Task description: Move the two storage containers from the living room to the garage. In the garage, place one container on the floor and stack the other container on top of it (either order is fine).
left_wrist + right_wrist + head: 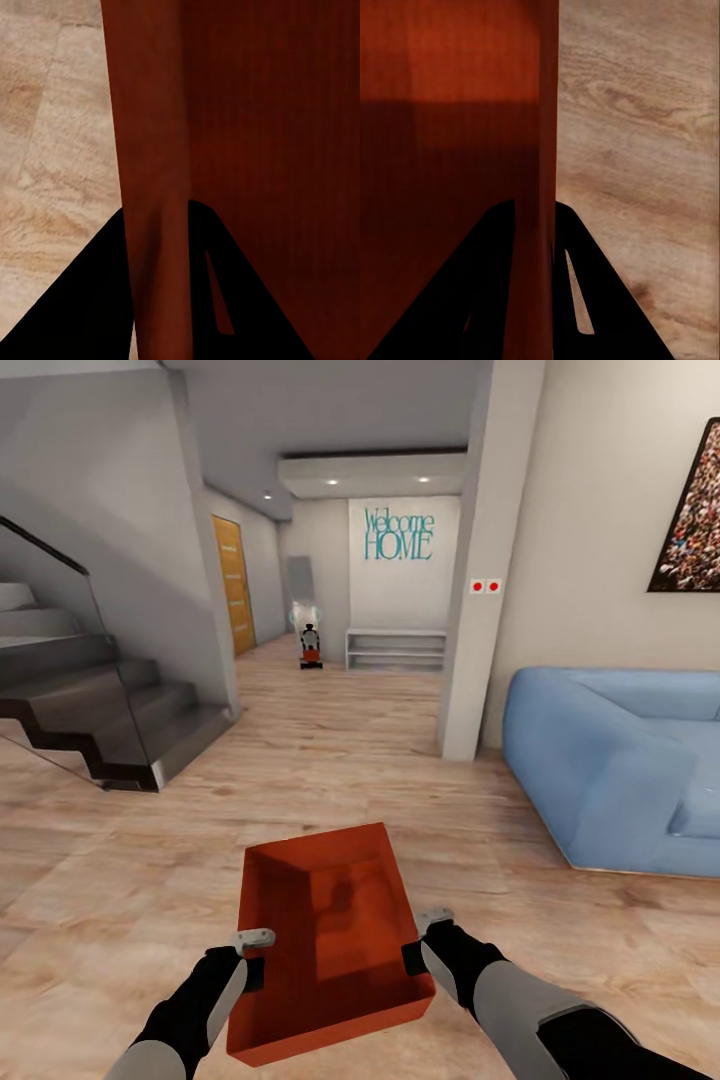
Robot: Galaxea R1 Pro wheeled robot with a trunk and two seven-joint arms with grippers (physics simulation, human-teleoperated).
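A red-orange lidless storage container (pixel 325 935), the deeper squarer one, hangs in front of me above the light wood-plank floor of the living room. My left gripper (pixel 252 958) is shut on its left wall (pixel 154 187), one finger on each side. On the opposite side, my right gripper (pixel 420 943) is shut on the right wall (pixel 540 187) the same way. The container looks empty inside. The other container is out of view.
A blue sofa (pixel 620 760) stands at the right. A white pillar (pixel 480 580) rises ahead right. Dark stairs (pixel 100 710) with a glass rail are at the left. A hallway runs ahead to a wooden door (pixel 234 585), a low white shelf (pixel 396 650) and a mirror with my reflection.
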